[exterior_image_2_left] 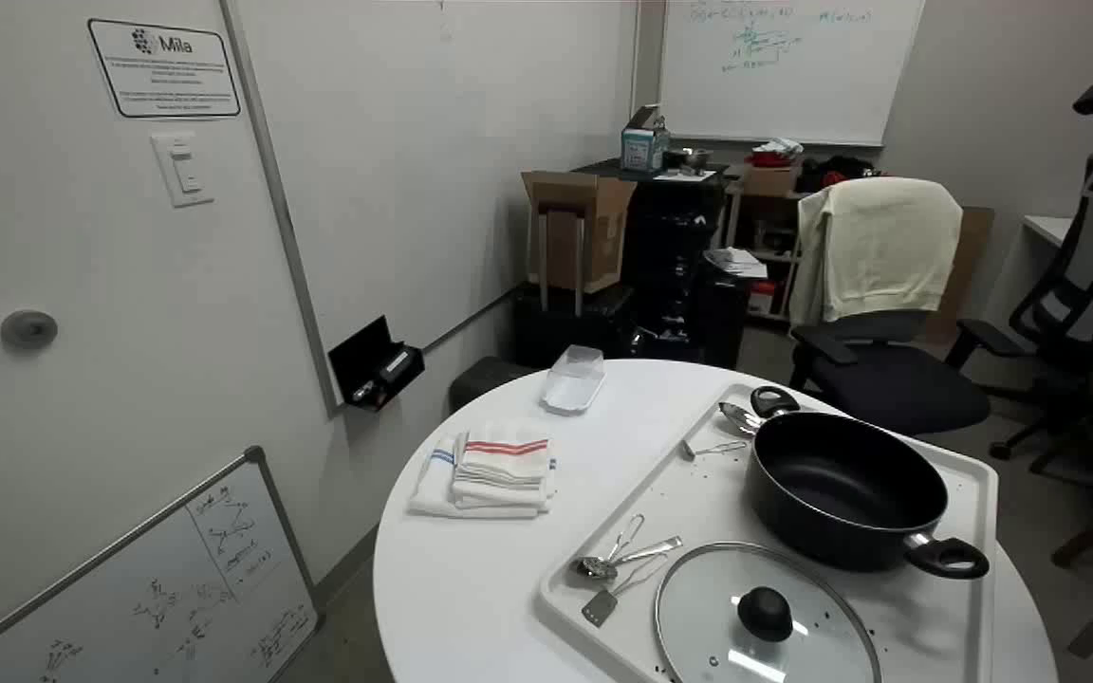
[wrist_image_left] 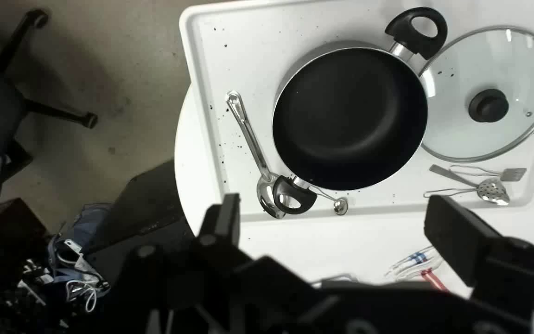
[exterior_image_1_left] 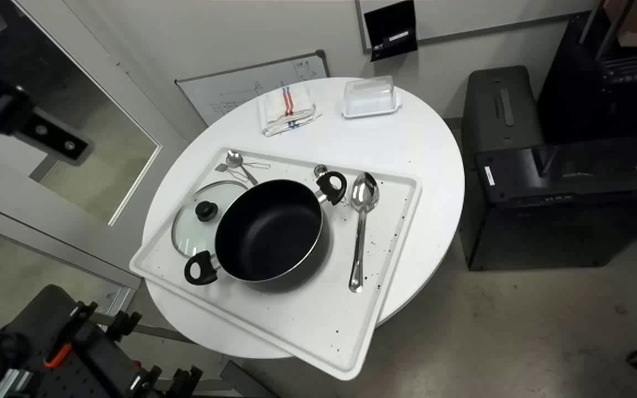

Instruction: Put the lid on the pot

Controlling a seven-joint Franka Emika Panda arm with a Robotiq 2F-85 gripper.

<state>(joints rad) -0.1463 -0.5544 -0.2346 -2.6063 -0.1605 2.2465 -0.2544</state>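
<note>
The black pot [exterior_image_1_left: 270, 232] stands upright and uncovered on the white tray. It also shows in an exterior view [exterior_image_2_left: 845, 484] and in the wrist view [wrist_image_left: 350, 118]. The glass lid [exterior_image_1_left: 194, 226] lies beside the pot on the tray, its dark knob up, partly hidden by the pot. It shows in an exterior view [exterior_image_2_left: 717, 617], cut off by the lower edge, and in the wrist view [wrist_image_left: 461, 125]. My gripper [wrist_image_left: 332, 202] is open and empty, above the table with its fingers wide apart. A dark finger-like part [exterior_image_1_left: 56, 138] shows at the upper left of an exterior view.
The white tray [exterior_image_1_left: 318, 331] sits on a round white table [exterior_image_1_left: 440, 166] and overhangs its edge. A metal spoon [exterior_image_1_left: 360, 232] lies beside the pot, and small utensils [exterior_image_2_left: 618, 564] lie near the lid. Folded towels [exterior_image_2_left: 504, 470] and a clear-covered dish [exterior_image_1_left: 371, 97] stand behind the tray.
</note>
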